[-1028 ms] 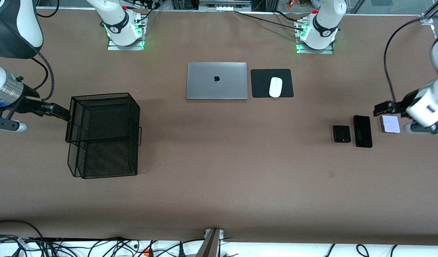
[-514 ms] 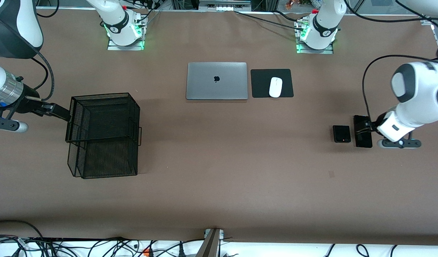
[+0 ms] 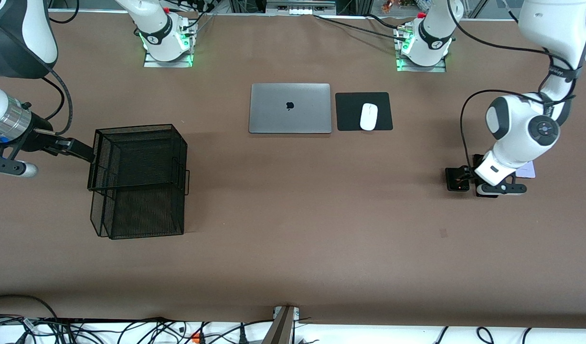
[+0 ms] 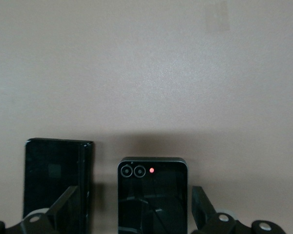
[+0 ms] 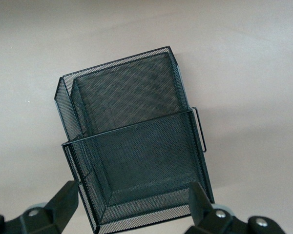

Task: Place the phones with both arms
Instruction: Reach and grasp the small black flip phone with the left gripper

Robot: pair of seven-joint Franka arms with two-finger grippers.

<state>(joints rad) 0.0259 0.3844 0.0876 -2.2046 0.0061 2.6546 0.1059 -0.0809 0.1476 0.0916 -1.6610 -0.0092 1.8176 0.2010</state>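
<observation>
While the spread right hand [image 5: 129,214] waits over the mesh basket [image 3: 137,179], the spread left hand [image 4: 132,214] straddles the folded black phone [image 4: 153,195]; next, descend and pinch.

Phones partly hidden under the left arm

The left arm's wrist covered most of the long black phone [image 3: 477,159] and the pale phone [image 3: 529,170]; the folded phone [image 4: 153,195] ran off the left wrist view's edge.
</observation>
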